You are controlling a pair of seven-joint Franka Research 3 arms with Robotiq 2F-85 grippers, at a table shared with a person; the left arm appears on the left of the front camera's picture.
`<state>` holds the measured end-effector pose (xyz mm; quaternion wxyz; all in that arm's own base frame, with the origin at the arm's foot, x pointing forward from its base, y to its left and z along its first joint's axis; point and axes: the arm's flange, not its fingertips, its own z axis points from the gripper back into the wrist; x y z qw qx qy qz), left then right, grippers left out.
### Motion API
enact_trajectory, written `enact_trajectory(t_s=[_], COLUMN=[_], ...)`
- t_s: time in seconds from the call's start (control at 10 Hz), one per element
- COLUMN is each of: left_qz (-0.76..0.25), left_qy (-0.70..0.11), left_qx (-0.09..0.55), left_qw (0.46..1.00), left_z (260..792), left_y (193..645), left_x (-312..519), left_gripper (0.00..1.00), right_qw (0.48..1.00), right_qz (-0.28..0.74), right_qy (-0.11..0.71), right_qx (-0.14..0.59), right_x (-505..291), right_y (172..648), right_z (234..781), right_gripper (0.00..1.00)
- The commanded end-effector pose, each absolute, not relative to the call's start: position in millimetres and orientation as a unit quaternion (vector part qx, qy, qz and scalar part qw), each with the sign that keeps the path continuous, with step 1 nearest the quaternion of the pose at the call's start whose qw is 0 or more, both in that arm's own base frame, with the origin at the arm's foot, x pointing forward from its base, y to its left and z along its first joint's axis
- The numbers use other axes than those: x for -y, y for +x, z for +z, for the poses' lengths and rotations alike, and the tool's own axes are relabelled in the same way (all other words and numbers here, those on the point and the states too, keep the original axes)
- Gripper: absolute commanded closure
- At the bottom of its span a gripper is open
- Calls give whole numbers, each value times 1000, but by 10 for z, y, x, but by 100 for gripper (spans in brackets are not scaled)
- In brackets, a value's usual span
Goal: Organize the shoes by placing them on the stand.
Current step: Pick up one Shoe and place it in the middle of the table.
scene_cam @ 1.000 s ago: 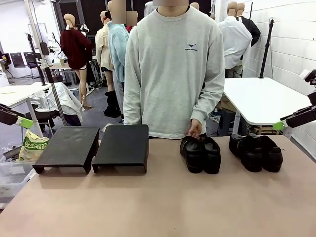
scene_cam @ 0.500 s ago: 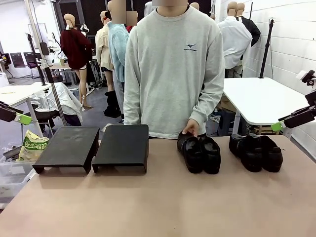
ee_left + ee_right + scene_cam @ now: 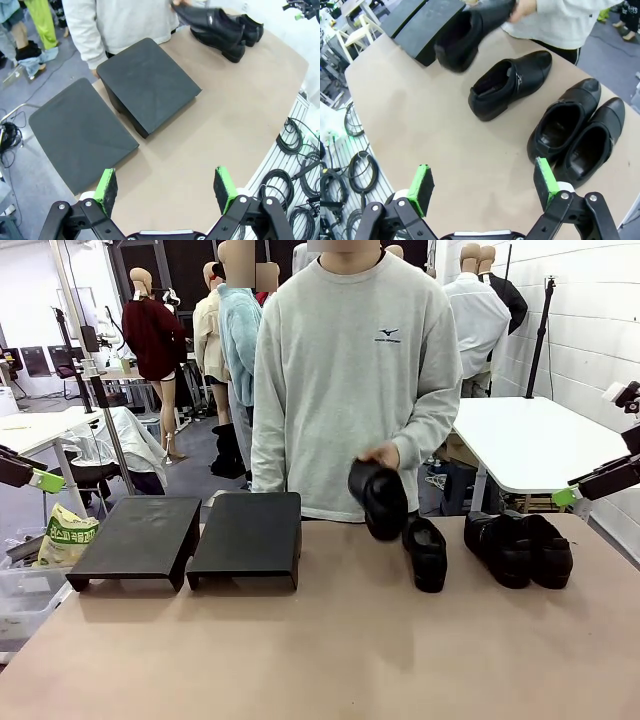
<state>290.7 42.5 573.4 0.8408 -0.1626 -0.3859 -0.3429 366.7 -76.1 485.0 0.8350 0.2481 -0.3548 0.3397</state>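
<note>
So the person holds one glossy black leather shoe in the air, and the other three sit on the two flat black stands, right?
No. The person's hand holds one glossy black leather shoe in the air, but the other three shoes sit on the tan table, right of the two flat black stands, per the front view.

Few words can be read. The person's grey sweatshirt [image 3: 340,390] has a small dark logo [image 3: 388,335] on the chest, with tiny letters under it, too small to read. A bag [image 3: 66,535] past the left edge of the table [image 3: 300,660] has green print, too blurry to read in full
</note>
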Motion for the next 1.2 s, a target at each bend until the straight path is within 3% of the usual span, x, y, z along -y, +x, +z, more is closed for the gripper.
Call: enact_trajectory(t_s=[0.0,0.5,0.8,1.1], left_qz=[-346,-346,-346,-346], left_qy=[-162,-162,-162,-162], left_qx=[383,383,383,383], left_qw=[841,841,841,841], left_z=[5729,5729,5729,5729], left_y=[2903,2903,2903,2903], left_x=[-421,-421,-421,-421], left_gripper=[0,0,0,0], right_qw=[829,835,879,914], right_qz=[345,341,292,300], right_qy=[255,248,194,83], right_qx=[359,354,324,260], right_x=[754,753,528,-5], right_y=[3683,3667,4042,4539], right_z=[4843,4852,5060,5123], right_gripper=[0,0,0,0])
